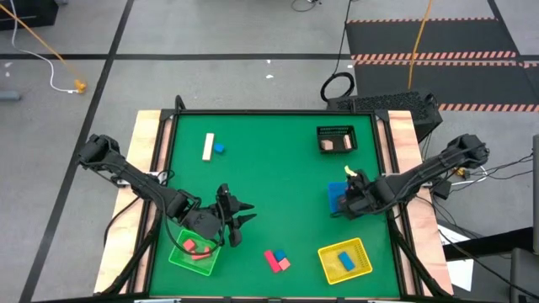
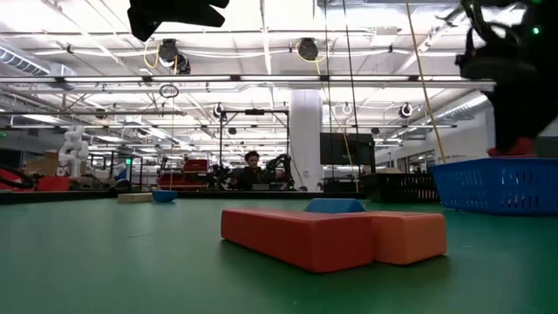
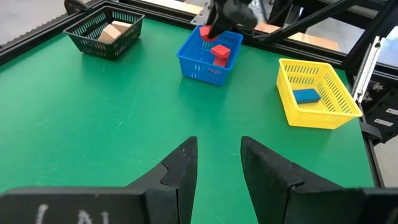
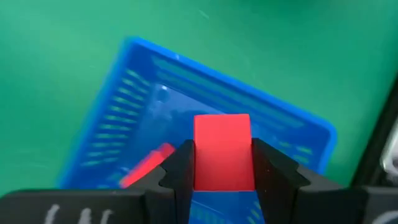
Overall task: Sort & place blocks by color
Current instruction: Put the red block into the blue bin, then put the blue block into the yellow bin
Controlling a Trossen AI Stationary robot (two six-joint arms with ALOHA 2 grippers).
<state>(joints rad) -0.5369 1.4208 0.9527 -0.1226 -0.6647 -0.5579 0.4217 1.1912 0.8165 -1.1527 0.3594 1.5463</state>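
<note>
Right gripper (image 4: pixel 222 163) hangs over the blue tray (image 4: pixel 292 121) at the right side of the table, right of centre. A red cube (image 4: pixel 222 149) sits squarely between its two fingers (image 4: pixel 180 168), both side faces touching the dark pads: jaws pinching the cube, which stands clear above the tray floor. Below it in the tray lies another red block (image 4: pixel 149 163) (blurred, shape unclear). The left wrist view shows the same: red cube (image 3: pixel 221 52) under the right gripper (image 3: pixel 214 28), above the blue tray (image 3: pixel 208 65).

Left gripper (image 1: pixel 238 220) is near the left near corner, just beside the green tray (image 1: pixel 206 265). Its fingers (image 3: pixel 183 168) stand with a narrow gap, green table (image 3: pixel 93 112) visible between them, nothing held.

Other blocks:
- Green tray holds a red block (image 1: pixel 190 245) and a pink one (image 1: pixel 202 251).
- Yellow tray (image 1: pixel 364 252), near right, holds a blue block (image 1: pixel 345 260).
- Black mesh basket (image 1: pixel 337 132), far right, holds tan blocks (image 1: pixel 335 144).
- Loose at near centre: a red bar (image 1: pixel 273 260), a pink block (image 1: pixel 284 263) and a blue block (image 1: pixel 280 252), all touching or nearly so (low view shows the red bar (image 2: pixel 292 234) closest, blue behind).
- Loose at far left of centre: a cream bar (image 1: pixel 208 146) with a small blue block (image 1: pixel 219 148) just beside it.
</note>
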